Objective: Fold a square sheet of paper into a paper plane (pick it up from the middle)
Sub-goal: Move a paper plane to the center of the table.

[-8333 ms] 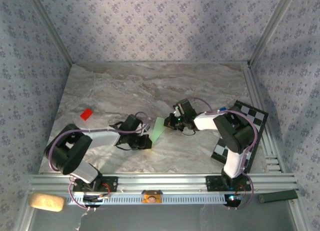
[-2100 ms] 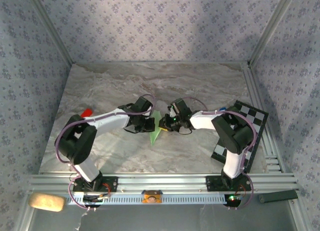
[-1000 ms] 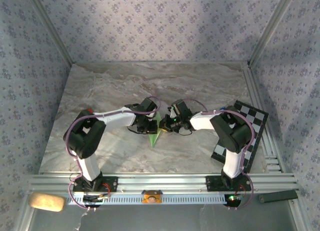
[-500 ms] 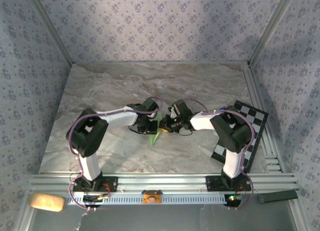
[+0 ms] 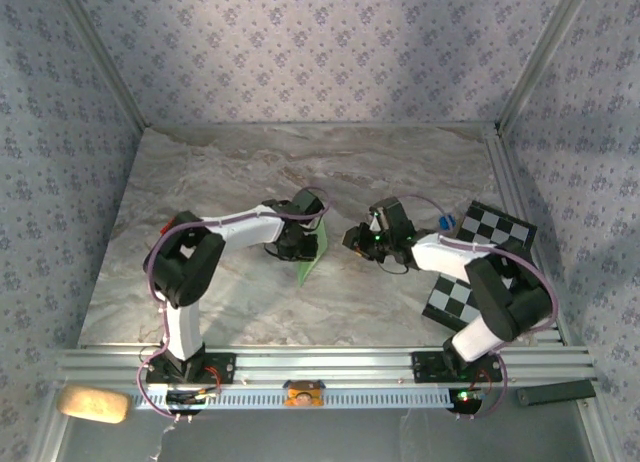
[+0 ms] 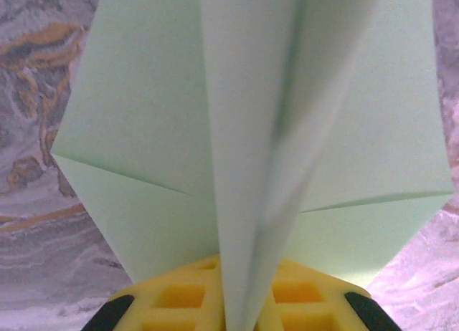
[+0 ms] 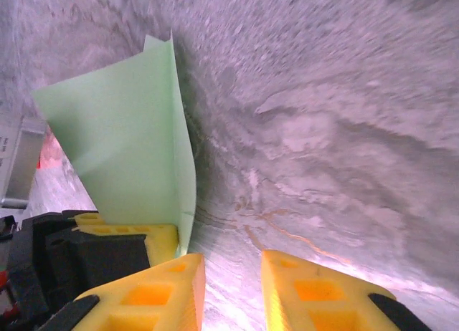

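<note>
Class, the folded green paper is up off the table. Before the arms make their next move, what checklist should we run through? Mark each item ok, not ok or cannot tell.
1. Left fingers shut on the paper plane at its centre fold: ok.
2. Right fingers apart, with nothing between them: ok.
3. Right fingers not touching the plane, bare table ahead of them: ok.
4. Both wings spread out on either side of the centre fold: ok.
5. Centre crease sharp and straight: cannot tell, it is blurred in the left wrist view.
6. Checkered board well away from the plane: ok.
</note>
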